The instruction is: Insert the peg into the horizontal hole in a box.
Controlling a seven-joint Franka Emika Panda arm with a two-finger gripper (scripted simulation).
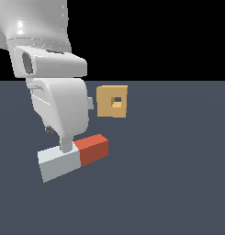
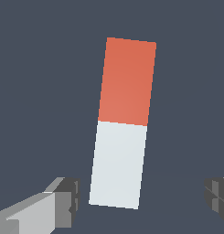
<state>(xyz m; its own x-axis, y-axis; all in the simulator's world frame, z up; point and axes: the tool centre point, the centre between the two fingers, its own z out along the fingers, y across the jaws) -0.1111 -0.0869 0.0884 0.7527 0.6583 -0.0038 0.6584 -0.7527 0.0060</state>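
The peg [image 1: 73, 157] lies flat on the dark floor, its grey-white half toward the exterior view's left and its red half [image 2: 127, 82] pointing toward the box. My gripper [image 2: 141, 195] is open and straddles the white half [image 2: 118, 162], with a gap between each finger and the peg. One finger [image 1: 66, 143] shows in the exterior view, reaching down to the top of the white half. The tan box [image 1: 112, 101] stands upright farther back, apart from the peg, and its square hole [image 1: 116, 102] faces the camera.
The arm's white wrist and hand [image 1: 59, 105] hang over the peg's white end and stand just to the left of the box in the exterior view. Dark floor [image 1: 178, 174] surrounds the peg and the box.
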